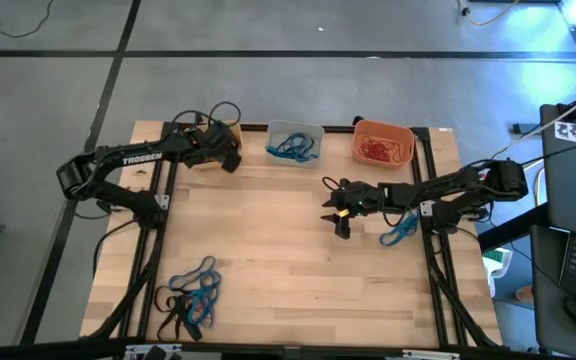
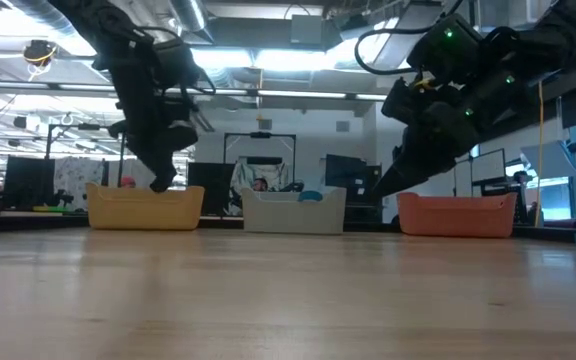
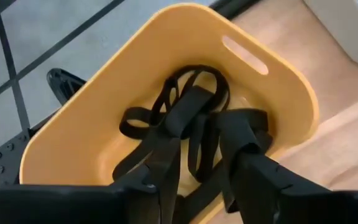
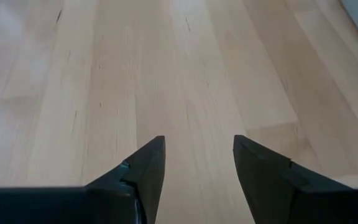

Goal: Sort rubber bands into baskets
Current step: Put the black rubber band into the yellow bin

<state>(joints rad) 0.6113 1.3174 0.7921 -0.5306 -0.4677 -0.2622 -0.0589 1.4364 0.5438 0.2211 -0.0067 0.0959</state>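
Lying nearest the table's front edge, left of centre, a mixed heap of black and blue rubber bands [image 1: 190,296] is recorded, unsorted.

Mid-table, right side: the right gripper [image 1: 342,213] is held above bare wood [image 4: 185,74], jaws parted and empty. A blue band [image 1: 399,235] lies just beside that arm, on its front side.

Far edge, left to right: yellow basket [image 3: 166,37], pale grey basket [image 1: 294,143] holding blue bands, orange basket [image 1: 383,143] holding red-orange bands.

The left gripper [image 3: 207,134] is poised over the yellow basket, fingers spread; black bands [image 3: 194,99] are draped about the fingertips and on the basket floor, and whether any is pinched cannot be told.

Judgement: the front heap lies towards the left arm's side, well apart from both grippers; the lone blue band is nearer the right arm.
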